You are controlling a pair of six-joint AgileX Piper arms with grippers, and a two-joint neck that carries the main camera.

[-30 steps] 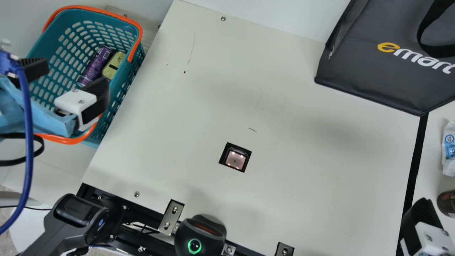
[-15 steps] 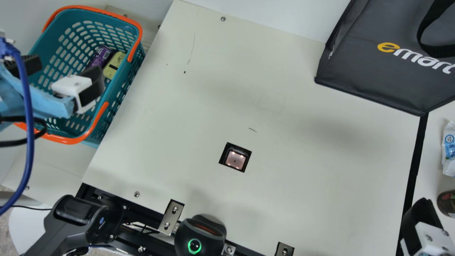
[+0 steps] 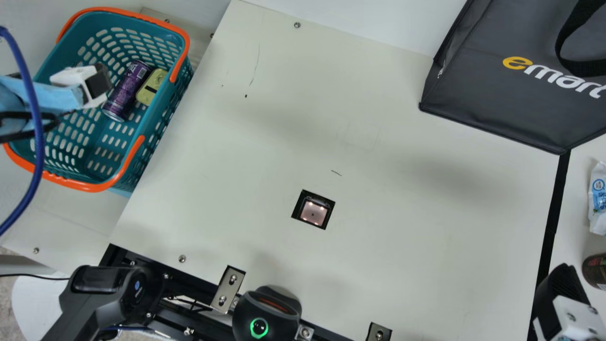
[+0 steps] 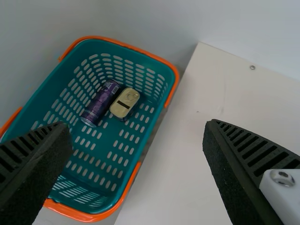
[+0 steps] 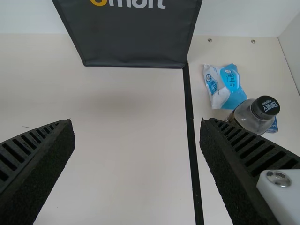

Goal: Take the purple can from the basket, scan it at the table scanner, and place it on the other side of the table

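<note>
Left tool (image 3: pixel 65 77), black ribbed, hangs over the teal plastic basket (image 3: pixel 158 118), ten o'clock in main view, fingers wide apart; matching right tool (image 3: pixel 561 290)'s at four, also gaping.

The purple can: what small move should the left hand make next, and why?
Perhaps shift the left hand over the purple can: its fingers stand open and empty, and the can lies in the basket beside the yellow tin.

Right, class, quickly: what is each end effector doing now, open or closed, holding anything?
Left end effector: open, empty.
Right end effector: open, empty.
</note>
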